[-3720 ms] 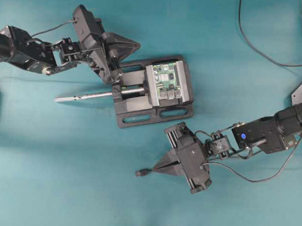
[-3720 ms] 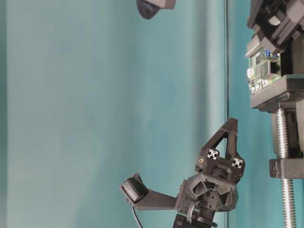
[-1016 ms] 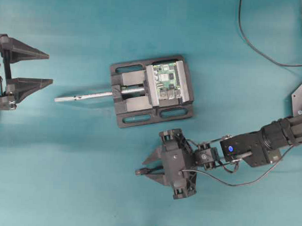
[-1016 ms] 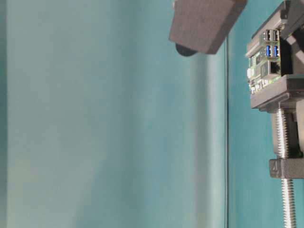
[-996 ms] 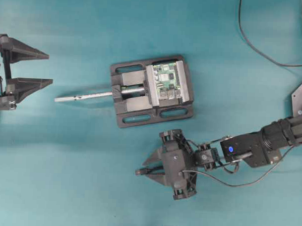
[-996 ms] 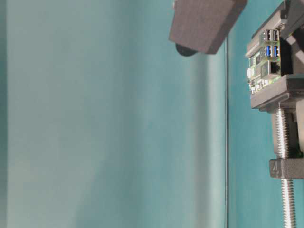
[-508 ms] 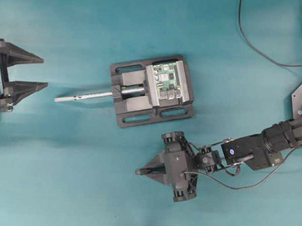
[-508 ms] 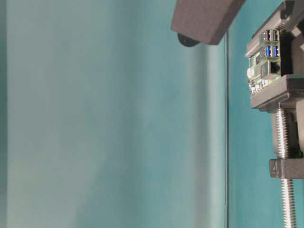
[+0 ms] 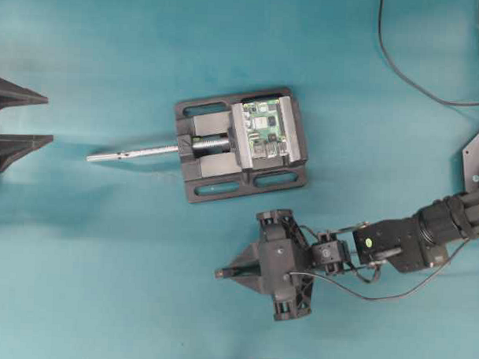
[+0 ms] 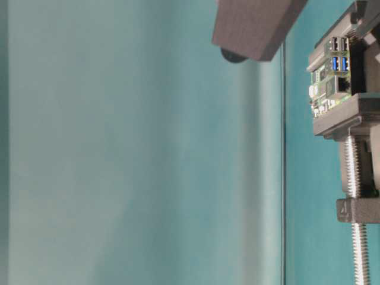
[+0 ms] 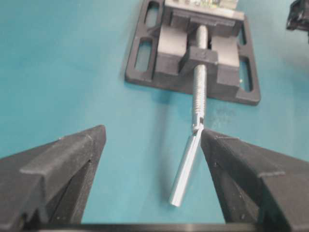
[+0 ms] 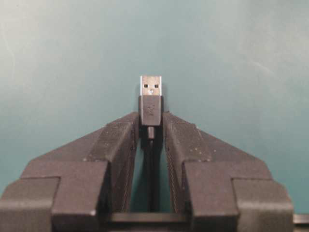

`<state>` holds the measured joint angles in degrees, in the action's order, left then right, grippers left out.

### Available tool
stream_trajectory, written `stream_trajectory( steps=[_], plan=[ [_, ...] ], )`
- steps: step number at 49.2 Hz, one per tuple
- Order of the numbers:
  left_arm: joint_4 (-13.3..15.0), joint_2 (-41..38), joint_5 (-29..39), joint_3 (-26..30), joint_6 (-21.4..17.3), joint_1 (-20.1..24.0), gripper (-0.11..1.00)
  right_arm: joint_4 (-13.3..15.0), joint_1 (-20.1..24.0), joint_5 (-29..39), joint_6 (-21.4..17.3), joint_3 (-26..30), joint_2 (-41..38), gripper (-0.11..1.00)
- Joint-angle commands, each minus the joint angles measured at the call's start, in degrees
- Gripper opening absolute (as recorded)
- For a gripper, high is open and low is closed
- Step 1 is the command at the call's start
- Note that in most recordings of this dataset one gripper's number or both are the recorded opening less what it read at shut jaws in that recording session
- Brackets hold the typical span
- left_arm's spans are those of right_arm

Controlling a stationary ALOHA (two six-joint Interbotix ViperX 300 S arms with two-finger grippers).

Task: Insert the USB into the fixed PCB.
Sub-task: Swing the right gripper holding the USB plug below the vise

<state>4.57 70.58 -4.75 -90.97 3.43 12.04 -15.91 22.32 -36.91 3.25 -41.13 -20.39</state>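
The right gripper (image 12: 150,123) has its two ribbed black fingers pinched on the USB (image 12: 150,99), the black plastic plug squeezed between the tips and the short shiny metal end poking out in front, cable running back between the fingers. So the pick-up looks done; the plugging-in is all to come. From overhead the plug (image 9: 220,273) sits low over the teal table (image 9: 103,261), pointing away from the PCB (image 9: 263,131), which is well apart, up in the black vise (image 9: 216,179). That little green board is clamped flat, silver metal ports at one edge, and the vise's threaded steel rod (image 11: 199,72) sticks out towards the left gripper (image 11: 150,159), whose blocky matte fingers gape wide, holding nothing.
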Motion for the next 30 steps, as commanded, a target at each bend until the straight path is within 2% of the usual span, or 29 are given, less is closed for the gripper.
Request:
stream_trajectory(
  steps=[1,9,10,12,23,30],
  plan=[
    [-0.3,0.5,0.1,0.4,0.2,0.1,0.94,-5.9,1.3,-2.6,2.4,-0.1,2.0,0.21],
    [-0.3,0.4,0.1,0.4,0.2,0.1,0.94,-19.1,4.0,-4.7,11.6,-0.3,3.9,0.21],
    [-0.3,0.4,0.1,0.4,0.2,0.1,0.94,-21.7,4.6,-5.1,13.3,-0.2,4.4,0.21],
    [-0.3,0.4,0.1,0.4,0.2,0.1,0.94,-25.1,5.2,-5.8,15.5,-0.2,4.9,0.21],
    [-0.3,0.4,0.1,0.4,0.2,0.2,0.94,-45.4,9.7,-13.8,25.0,0.7,6.2,0.21],
    [-0.3,0.4,0.1,0.4,0.2,0.1,0.94,-55.8,12.3,-17.1,30.5,2.3,6.2,0.21]
  ],
)
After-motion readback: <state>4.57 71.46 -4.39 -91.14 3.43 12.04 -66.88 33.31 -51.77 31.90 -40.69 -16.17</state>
